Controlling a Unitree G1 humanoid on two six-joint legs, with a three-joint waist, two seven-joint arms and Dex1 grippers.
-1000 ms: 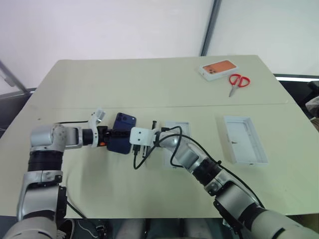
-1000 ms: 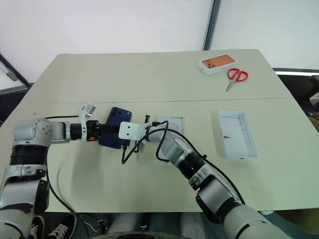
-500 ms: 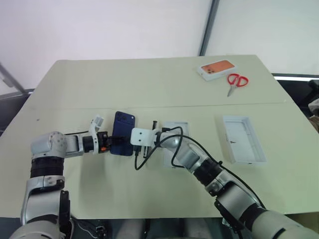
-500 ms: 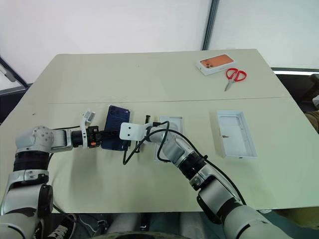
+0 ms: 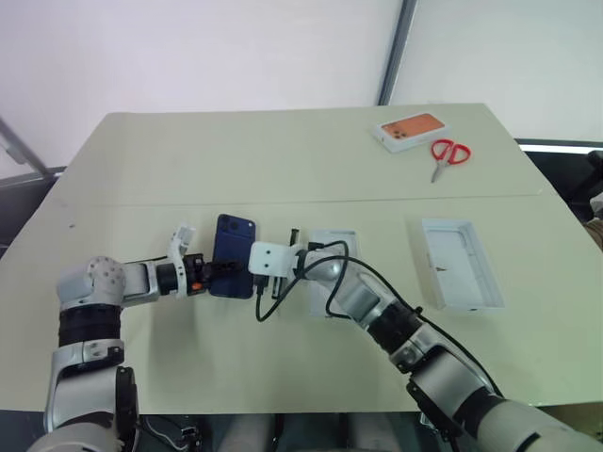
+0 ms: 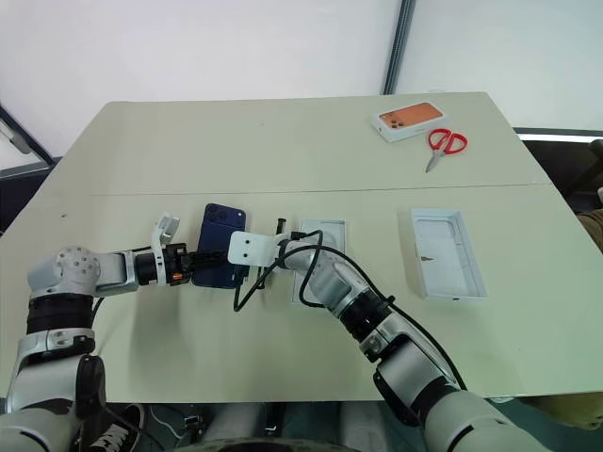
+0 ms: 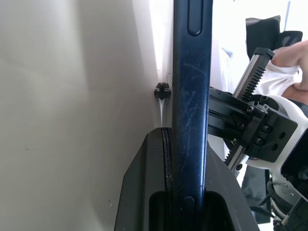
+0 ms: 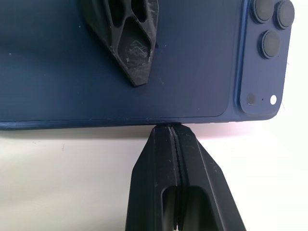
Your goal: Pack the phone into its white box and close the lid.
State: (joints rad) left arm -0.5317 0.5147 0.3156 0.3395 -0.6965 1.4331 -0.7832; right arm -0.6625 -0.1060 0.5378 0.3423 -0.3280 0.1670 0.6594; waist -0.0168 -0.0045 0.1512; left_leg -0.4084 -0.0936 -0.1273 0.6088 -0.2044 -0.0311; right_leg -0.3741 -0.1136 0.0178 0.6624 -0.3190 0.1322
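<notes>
- At the table's near left, the phone is now clamped edge-on by the left gripper (open a second ago).
- The right gripper is closed, empty, against the phone's edge.
- Phone secured; the white box lies just beside.

The left gripper is reaching in from the left and clamping the phone, which is standing out past its black fingers with the camera cluster at the far corner. The right gripper is coming in from the opposite side, its white mount sitting just beside the phone's other long edge, with a black cable looping under it. Just beyond the right gripper's wrist, the white box is lying flat on the table. Well apart from both sets of fingers, the lid is lying open, and farther off an orange-printed box is sitting near red scissors.
</notes>
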